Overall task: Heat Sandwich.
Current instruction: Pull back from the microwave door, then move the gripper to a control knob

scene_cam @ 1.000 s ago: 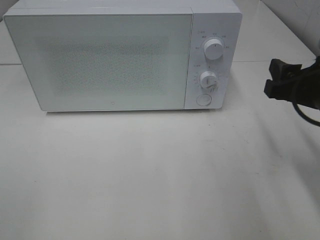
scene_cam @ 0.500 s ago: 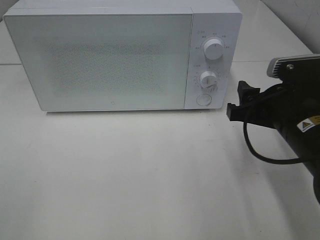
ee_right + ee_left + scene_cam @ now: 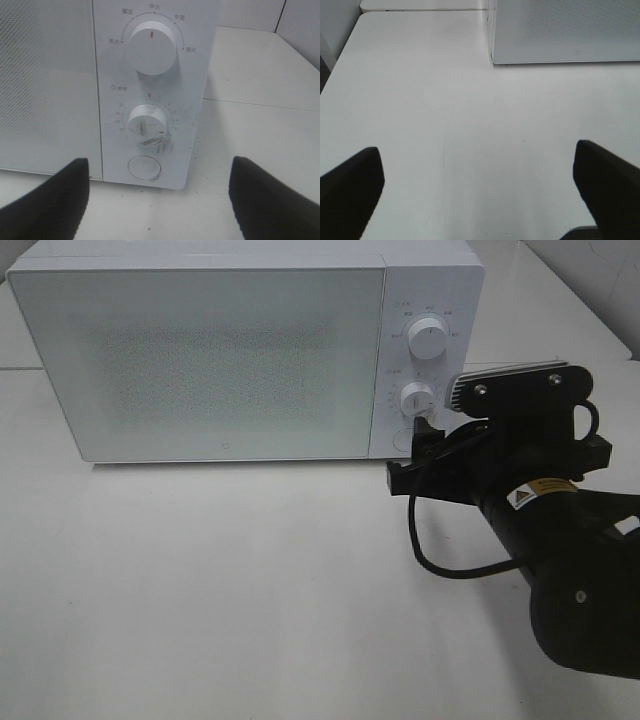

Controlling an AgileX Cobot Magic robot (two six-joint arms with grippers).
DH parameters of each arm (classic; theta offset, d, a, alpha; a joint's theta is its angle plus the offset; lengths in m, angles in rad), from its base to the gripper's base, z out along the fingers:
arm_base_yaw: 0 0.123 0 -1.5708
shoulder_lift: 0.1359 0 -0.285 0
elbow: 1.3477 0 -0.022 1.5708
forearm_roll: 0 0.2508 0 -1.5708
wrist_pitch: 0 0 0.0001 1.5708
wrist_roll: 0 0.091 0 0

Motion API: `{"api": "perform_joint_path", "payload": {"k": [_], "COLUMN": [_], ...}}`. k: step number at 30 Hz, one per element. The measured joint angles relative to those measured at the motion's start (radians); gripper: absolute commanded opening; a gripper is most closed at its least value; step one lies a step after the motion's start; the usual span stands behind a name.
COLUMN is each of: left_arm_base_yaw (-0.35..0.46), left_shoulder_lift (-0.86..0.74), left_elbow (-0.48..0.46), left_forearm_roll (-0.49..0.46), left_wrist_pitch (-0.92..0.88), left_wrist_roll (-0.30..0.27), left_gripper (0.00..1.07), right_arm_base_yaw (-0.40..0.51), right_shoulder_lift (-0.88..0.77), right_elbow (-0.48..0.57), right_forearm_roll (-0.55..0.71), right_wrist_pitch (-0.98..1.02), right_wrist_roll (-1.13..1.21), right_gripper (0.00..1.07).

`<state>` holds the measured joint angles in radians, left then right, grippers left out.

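The sandwich is out of view. The white microwave (image 3: pixel 210 360) stands at the back of the table with its door shut. My right gripper (image 3: pixel 412 455) is open and empty, right in front of the control panel's lower corner. In the right wrist view the open gripper (image 3: pixel 160 210) faces the round door button (image 3: pixel 144 167), with the timer knob (image 3: pixel 146 124) and the power knob (image 3: pixel 151 46) above it. My left gripper (image 3: pixel 480 200) is open and empty over bare table, near the microwave's left front corner (image 3: pixel 494 59). It does not show in the exterior high view.
The white table (image 3: pixel 220 580) stretches in front of the microwave. The right arm's black body (image 3: pixel 560 540) and its cable (image 3: pixel 450 565) fill the right side. The table's left edge (image 3: pixel 340 60) lies beside the left gripper.
My right arm has swept in from the right edge toward the microwave's control panel, its gripper now close in front of the door button. The microwave has not changed.
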<state>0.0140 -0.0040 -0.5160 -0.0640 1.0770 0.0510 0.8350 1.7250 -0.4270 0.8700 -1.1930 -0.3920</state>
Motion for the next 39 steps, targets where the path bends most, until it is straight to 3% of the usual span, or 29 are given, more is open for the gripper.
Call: {"api": "perform_joint_path", "payload": {"k": [23,39], "left_arm_base_yaw": [0.000,0.000], "left_shoulder_lift": [0.000,0.000], "left_elbow": [0.000,0.000], "left_forearm_roll": [0.000,0.000], "left_wrist_pitch": [0.000,0.000], "left_wrist_roll": [0.000,0.000], "left_gripper": [0.98,0.98], "right_arm_base_yaw": [0.004,-0.120], "right_shoulder_lift": [0.047,0.193], "right_elbow": [-0.037,-0.209], "right_forearm_roll": [0.007,-0.092], "right_wrist_pitch": [0.020,0.039], "right_wrist_roll": [0.037,0.081], "right_gripper": [0.75,0.75]}}
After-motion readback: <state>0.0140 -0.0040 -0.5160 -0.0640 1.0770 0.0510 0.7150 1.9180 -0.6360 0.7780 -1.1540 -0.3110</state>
